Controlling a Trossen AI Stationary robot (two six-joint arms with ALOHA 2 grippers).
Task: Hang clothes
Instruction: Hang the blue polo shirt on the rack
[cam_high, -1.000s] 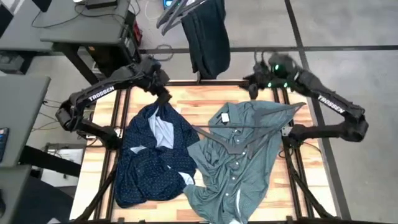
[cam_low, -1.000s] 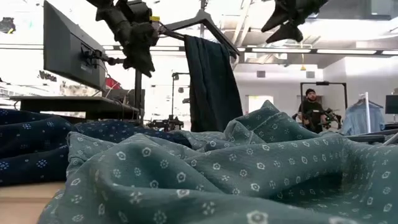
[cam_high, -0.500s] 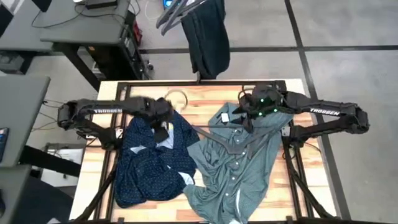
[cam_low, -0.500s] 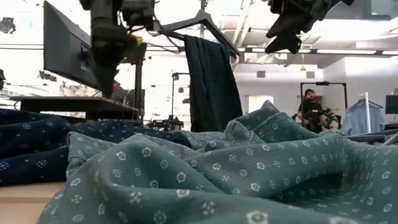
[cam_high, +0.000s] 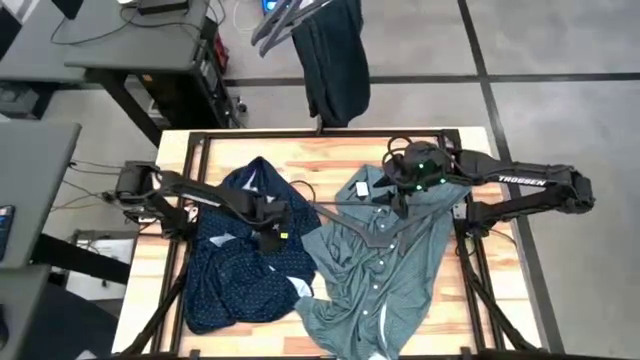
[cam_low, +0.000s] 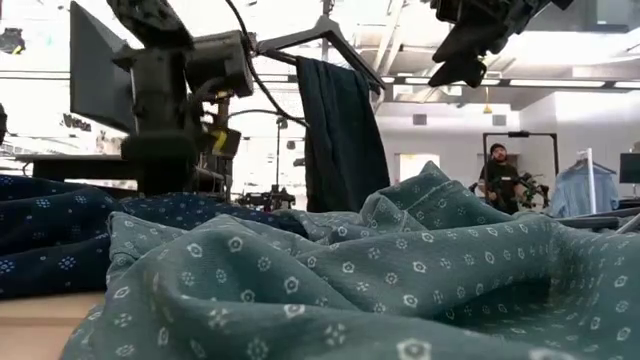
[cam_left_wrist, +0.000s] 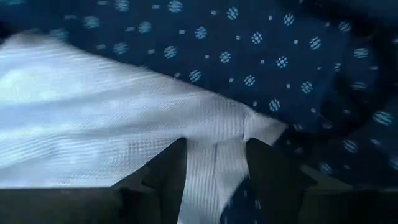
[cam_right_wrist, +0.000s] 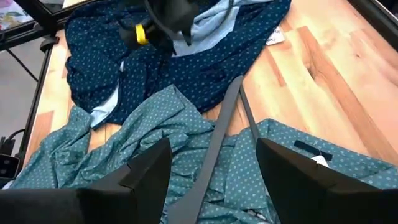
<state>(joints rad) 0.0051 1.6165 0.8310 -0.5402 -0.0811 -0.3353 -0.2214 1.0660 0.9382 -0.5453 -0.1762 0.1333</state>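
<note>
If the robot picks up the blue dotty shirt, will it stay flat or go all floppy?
Probably floppy: the navy shirt lies crumpled in soft folds. It likely droops from wherever the left gripper pinches it. It seems light, and may drag on the teal shirt beside it.

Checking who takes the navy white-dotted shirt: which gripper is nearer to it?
Left. The left gripper is down on the navy white-dotted shirt; the right gripper hovers over the teal-green button-up shirt.

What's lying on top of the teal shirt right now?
A black hanger lies across the teal shirt, below the right gripper. Anything beneath its folds is hidden.
</note>
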